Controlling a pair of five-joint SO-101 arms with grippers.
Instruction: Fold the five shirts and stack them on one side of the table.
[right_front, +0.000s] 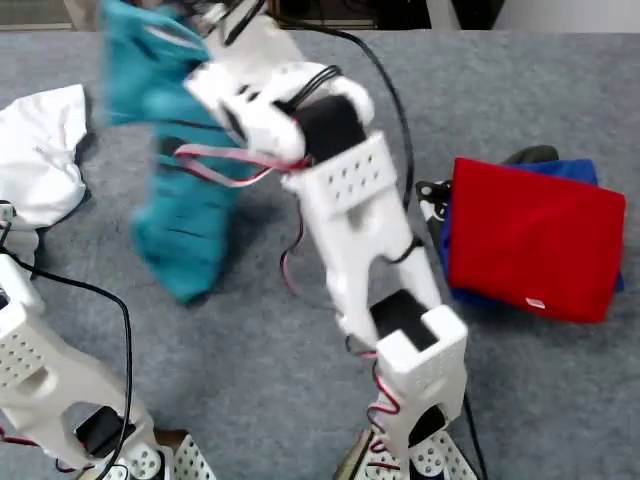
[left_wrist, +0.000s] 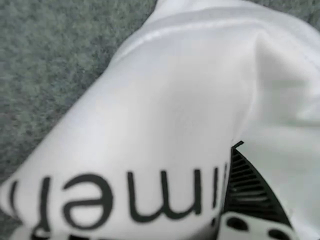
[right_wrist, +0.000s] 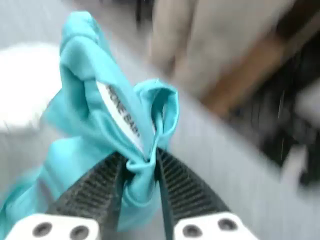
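Closest to the high camera, along the bottom edge, stand your two arms: the left arm (right_front: 40, 375) in the lower-left corner, the right arm (right_front: 355, 225) rising through the centre of the frame. Past the left arm, at the left edge, the white shirt (right_front: 45, 150) lies crumpled on the grey table (right_front: 250, 380). Your left gripper (left_wrist: 245, 190) sits right against that cloth, but it is part open and does not grip it.

Further up, your right gripper (right_wrist: 142, 160) is clamped on a bunched fold of the teal shirt (right_front: 185, 230), near its neck label. Held high in the upper left of the frame, the shirt hangs with its lower end on the table, probably so it can drop straight and be laid flat for folding.

At the right of the frame, well apart from both, the red shirt (right_front: 535, 235) lies folded on top of the blue shirt (right_front: 575, 170). That looks like your stack side, so the teal and white ones are not yet folded.
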